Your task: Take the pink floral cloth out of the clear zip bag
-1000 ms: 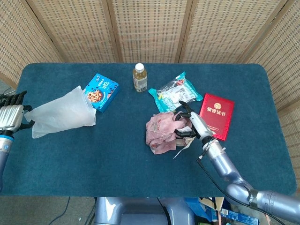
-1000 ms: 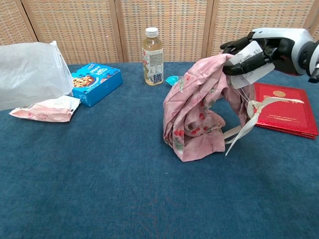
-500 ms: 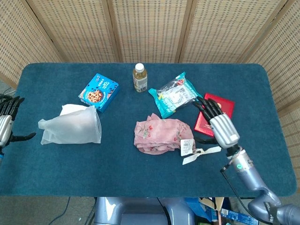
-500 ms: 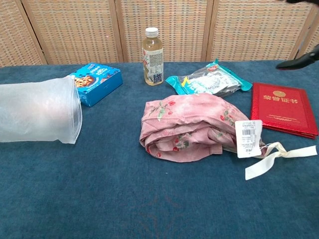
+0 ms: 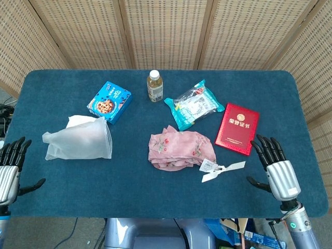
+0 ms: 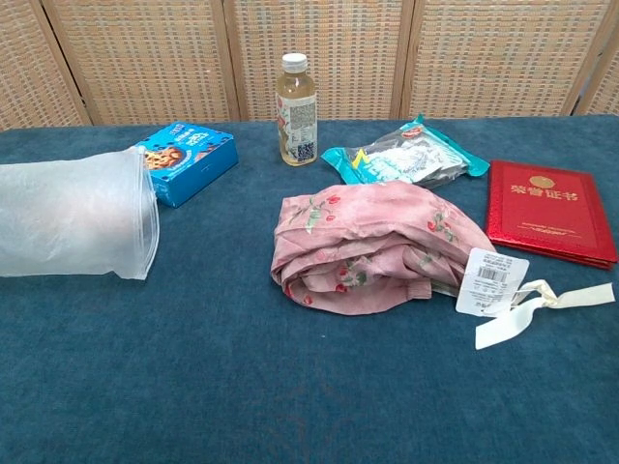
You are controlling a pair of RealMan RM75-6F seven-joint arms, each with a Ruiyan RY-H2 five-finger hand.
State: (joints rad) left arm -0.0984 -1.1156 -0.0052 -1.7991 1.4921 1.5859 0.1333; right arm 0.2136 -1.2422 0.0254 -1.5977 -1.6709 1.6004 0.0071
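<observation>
We find the right robot hand at the near right edge of the surface, fingers spread and holding nothing; the left robot hand sits at the near left edge, likewise spread and empty. The pink floral cloth lies bunched on the surface, outside the bag, its white tag and ribbon toward the right hand. The clear zip bag lies well apart to the left, mouth facing the cloth. A red booklet lies beside the cloth.
</observation>
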